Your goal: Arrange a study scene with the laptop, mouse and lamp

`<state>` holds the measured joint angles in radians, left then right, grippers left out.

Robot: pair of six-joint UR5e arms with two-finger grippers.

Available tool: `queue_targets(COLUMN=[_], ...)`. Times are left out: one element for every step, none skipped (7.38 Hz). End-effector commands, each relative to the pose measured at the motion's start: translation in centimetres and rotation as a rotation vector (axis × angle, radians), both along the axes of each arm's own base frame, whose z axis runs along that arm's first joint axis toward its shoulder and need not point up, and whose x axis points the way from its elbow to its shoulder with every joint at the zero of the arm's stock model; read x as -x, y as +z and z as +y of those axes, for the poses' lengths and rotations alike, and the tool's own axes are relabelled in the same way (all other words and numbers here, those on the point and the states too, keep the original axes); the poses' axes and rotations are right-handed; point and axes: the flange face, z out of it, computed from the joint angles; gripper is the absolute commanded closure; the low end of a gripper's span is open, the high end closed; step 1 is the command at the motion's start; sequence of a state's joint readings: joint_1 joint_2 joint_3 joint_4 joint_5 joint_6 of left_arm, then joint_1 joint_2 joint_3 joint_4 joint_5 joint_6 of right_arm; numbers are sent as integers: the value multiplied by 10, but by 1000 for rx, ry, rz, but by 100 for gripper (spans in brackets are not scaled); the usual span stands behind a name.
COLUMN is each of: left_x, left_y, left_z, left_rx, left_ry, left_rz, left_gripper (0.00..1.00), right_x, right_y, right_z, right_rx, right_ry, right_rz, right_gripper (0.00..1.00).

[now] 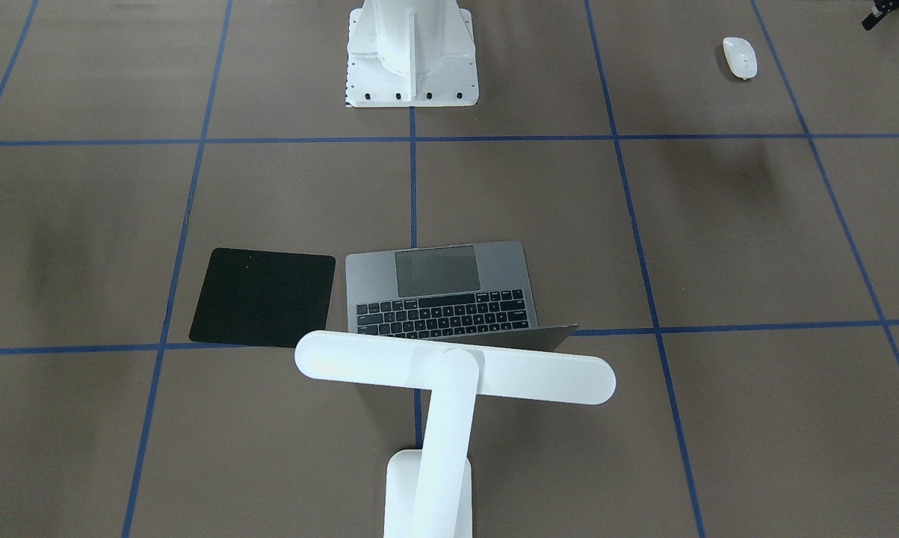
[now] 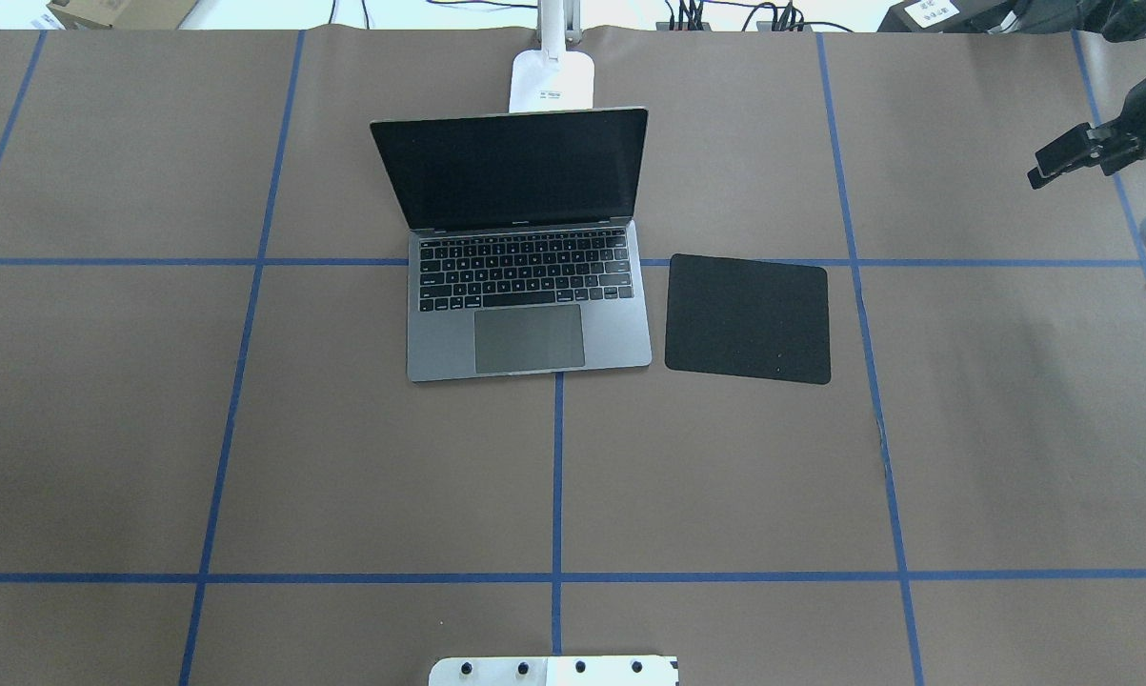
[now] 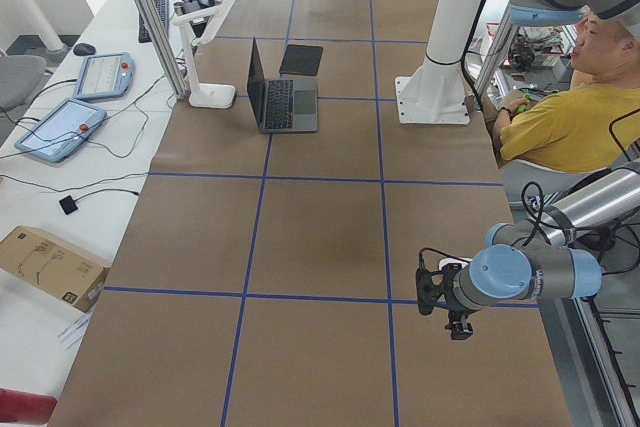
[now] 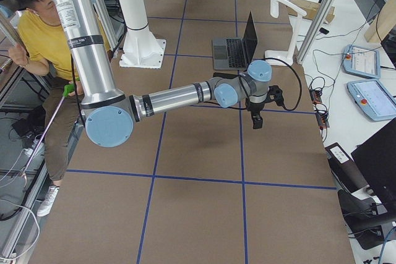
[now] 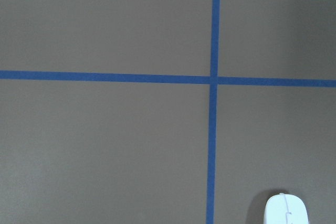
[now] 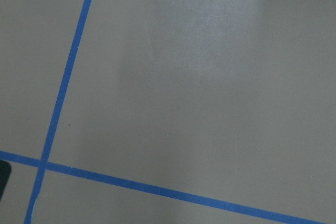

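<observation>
1. You've got the laptop (image 2: 525, 286) open on the table (image 2: 153, 429), mid-table toward the far side. Its screen is dark and the keyboard faces the robot.
2. The mouse pad (image 2: 747, 319) lies flat just beside the laptop on the robot's right, w/ a small gap btwn them.
3. The lamp (image 1: 456, 373) has its base on the table just behind the laptop lid, at the far edge. Its arm rises at a tilt, and the bar head sits high, roughly parallel to the lid.
4. The mouse (image 1: 740, 57) sits on the table on the robot's left, near the robot's edge, well apart from laptop and pad. In the left wrist view you see only its tip at the bottom edge, just right of a blue tape line (image 5: 212, 129).
5. The left gripper (image 3: 457, 322) hovers above the table near the mouse, not touching it. Only scraps of it show in the front view's top right corner, so you can't tell how far open it is. Nothing is seen in it.
6. The right gripper (image 4: 256, 120) points down over the brown paper on the robot's right, well apart from the pad and all 3 task things. The overhead view shows it side-on at the right edge, so you can't tell the jaw gap. No object is visible in its grip.
7. The pedestal (image 1: 412, 60) is bolted at the robot's edge, centre. A person (image 3: 570, 127) in a yellow shirt sits near it.
</observation>
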<state>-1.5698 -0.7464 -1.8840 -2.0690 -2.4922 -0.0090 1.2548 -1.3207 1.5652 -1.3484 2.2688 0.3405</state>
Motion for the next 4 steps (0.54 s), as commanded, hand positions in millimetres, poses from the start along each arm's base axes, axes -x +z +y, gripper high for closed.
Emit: queue_targets(left_x=[-58, -73, -74, -74], left_y=[-26, -30, -33, -33], left_z=[-77, -82, -79, -76], left_rx=[54, 50, 48, 64], left_ry=[60, 74, 80, 72], left_rz=[-76, -105, -103, -104], left_gripper=[0, 0, 0, 0], right_x=[0, 0, 0, 0], right_y=[1, 0, 0, 0], right_z=[0, 0, 0, 0], right_rx=[2, 1, 1, 1], right_ry=[0, 0, 2, 2], right_rz=[1, 0, 1, 1], right_gripper=[0, 0, 0, 0])
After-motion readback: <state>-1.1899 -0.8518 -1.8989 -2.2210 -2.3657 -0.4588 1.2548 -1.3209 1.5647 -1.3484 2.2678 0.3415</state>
